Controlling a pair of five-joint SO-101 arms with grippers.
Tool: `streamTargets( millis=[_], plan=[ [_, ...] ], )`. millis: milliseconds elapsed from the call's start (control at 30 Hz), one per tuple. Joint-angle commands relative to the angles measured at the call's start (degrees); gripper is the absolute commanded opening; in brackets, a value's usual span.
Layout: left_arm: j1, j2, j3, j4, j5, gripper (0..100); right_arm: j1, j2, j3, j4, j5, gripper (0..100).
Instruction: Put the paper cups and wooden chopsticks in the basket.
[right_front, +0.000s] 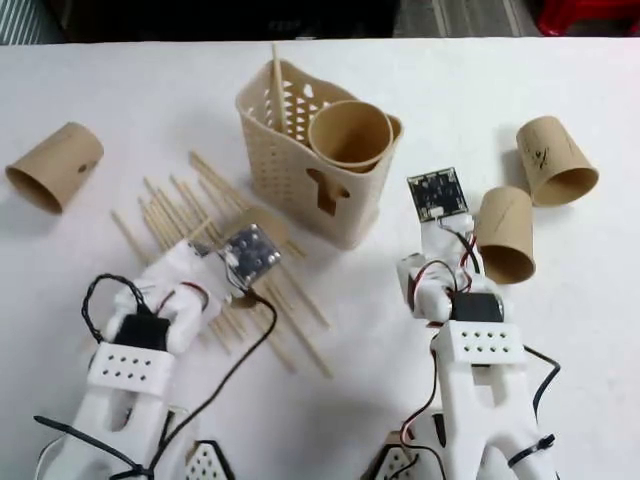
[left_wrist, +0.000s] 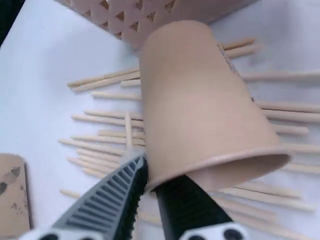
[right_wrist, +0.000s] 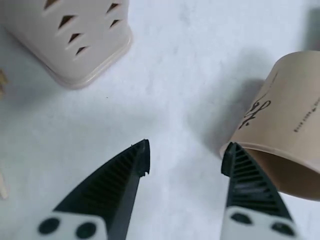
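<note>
In the basket (right_front: 300, 180) stand one paper cup (right_front: 350, 135) and one chopstick (right_front: 275, 70); left tool (left_wrist: 150, 177) pinches another cup (left_wrist: 200, 110), right tool (right_wrist: 187, 147) spread.

We log a robotics lab bench: plain white table (right_front: 560, 330) under the fingers (right_wrist: 115, 190), printed white arms (right_front: 480, 370) behind them, loose wires (right_front: 250, 355), bare circuit board (right_front: 437, 192).

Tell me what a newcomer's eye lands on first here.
The left gripper pinches a paper cup by its rim over the scattered chopsticks, beside the basket. The basket already holds one cup and a chopstick. The right gripper hangs open beside a cup lying on its side.
</note>
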Motion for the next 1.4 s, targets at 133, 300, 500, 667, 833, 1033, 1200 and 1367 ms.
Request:
streamTargets(
  millis=[133,300,500,667,833,1033,1200,1367],
  plan=[
    [-3.38,-7.08,-15.12,18.73,9.14,2,0.31,0.04,-0.35,-0.84,0.7,24.4],
    [-3.03,-16.04,-24.79,30.77,14.24,2,0.31,0.04,-0.35,-0.84,0.7,24.4],
    [2.07,-19.91,-35.52,39.21,19.6,2,0.31,0.04,-0.35,-0.84,0.7,24.4],
    [8.66,-19.91,-41.49,38.51,24.97,2,0.31,0.04,-0.35,-0.84,0.7,24.4],
    [15.08,-17.1,-43.34,33.93,28.04,2,0.31,0.04,-0.35,-0.84,0.7,24.4],
    [16.75,-1.98,-52.75,32.35,31.56,2,0.31,0.04,-0.35,-0.84,0.7,24.4],
    [16.75,10.95,-64.0,33.67,31.56,2,0.31,0.04,-0.35,-0.84,0.7,24.4],
    [18.07,24.66,-76.57,40.79,31.56,2,0.31,0.04,-0.35,-0.84,0.7,24.4]
  ],
)
